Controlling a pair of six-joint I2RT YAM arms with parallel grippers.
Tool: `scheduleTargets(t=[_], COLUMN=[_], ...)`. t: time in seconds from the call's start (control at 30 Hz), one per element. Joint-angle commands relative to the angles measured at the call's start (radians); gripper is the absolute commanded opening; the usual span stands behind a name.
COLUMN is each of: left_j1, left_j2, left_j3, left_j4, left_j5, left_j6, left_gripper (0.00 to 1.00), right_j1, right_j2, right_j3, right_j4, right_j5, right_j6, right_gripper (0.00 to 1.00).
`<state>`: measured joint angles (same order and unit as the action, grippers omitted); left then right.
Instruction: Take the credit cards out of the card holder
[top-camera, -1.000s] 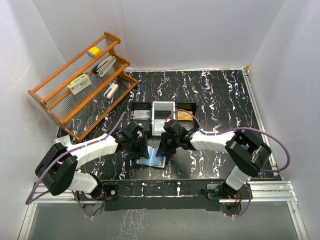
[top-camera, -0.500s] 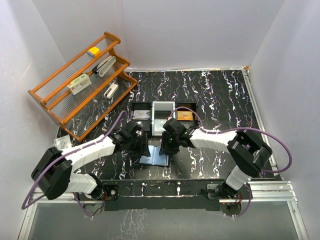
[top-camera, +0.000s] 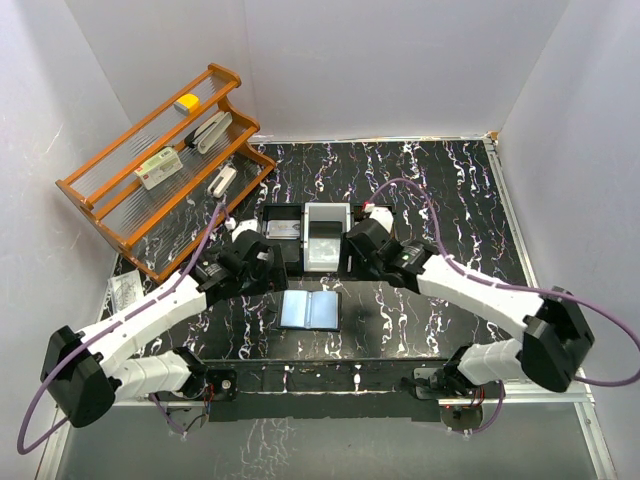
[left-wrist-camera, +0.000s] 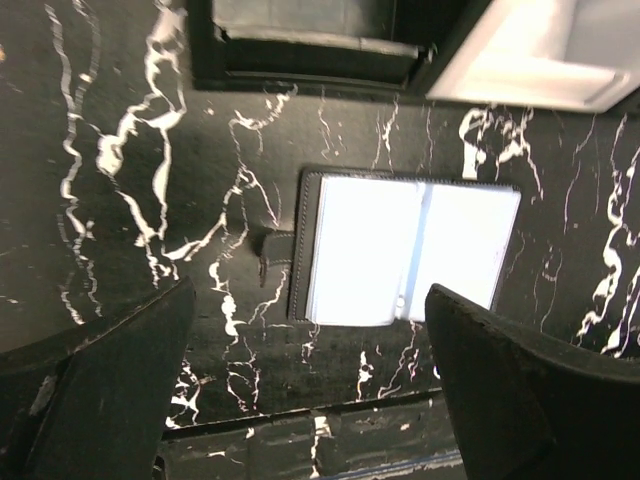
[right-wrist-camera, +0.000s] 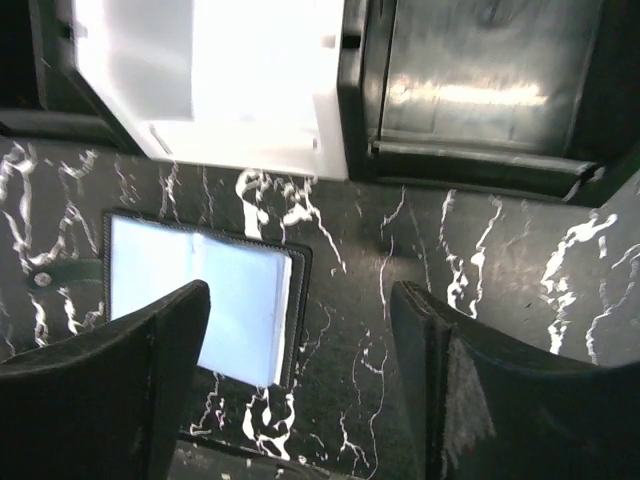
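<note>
Card holder (top-camera: 309, 310) open; glare hides its contents.

Plain white walls (top-camera: 400, 60) enclose an evenly lit black counter (top-camera: 440, 190) veined with white, with an orange wooden rack (top-camera: 112, 200) standing at its left edge.

Black, white-veined table (top-camera: 430, 180); pale blue card holder (top-camera: 309, 310)
</note>
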<state>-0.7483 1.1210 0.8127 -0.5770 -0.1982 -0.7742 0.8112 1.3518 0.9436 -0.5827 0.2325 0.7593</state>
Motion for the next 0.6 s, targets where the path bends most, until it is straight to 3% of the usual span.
scheduleTargets(t=[0.0, 0.13, 0.23, 0.57], left_j1=[-0.003, -0.002, -0.001, 0.021], left_j2=[-0.051, -0.094, -0.099, -0.127], left_j3=[0.081, 0.149, 0.22, 0.377], left_j4=[-0.102, -0.138, -0.208, -0.293], left_j5=[-0.198, -0.319, -0.417, -0.58], left_j6=[0.004, 0.03, 0.047, 0.159], left_gripper=[0.99, 0.99, 0.99, 0.99], right_j1=[-0.003, -0.003, -0.003, -0.003], right_j2=[-0.141, -0.262, -0.349, -0.523], right_j3=[0.009, -0.041, -0.074, -0.117], right_j4=[0.106, 0.226, 0.288, 0.49], right_j5=[0.148, 0.224, 0.302, 0.452], right_j6=[-0.075, -0.134, -0.187, -0.49], right_gripper=[0.74, 0.89, 0.94, 0.98])
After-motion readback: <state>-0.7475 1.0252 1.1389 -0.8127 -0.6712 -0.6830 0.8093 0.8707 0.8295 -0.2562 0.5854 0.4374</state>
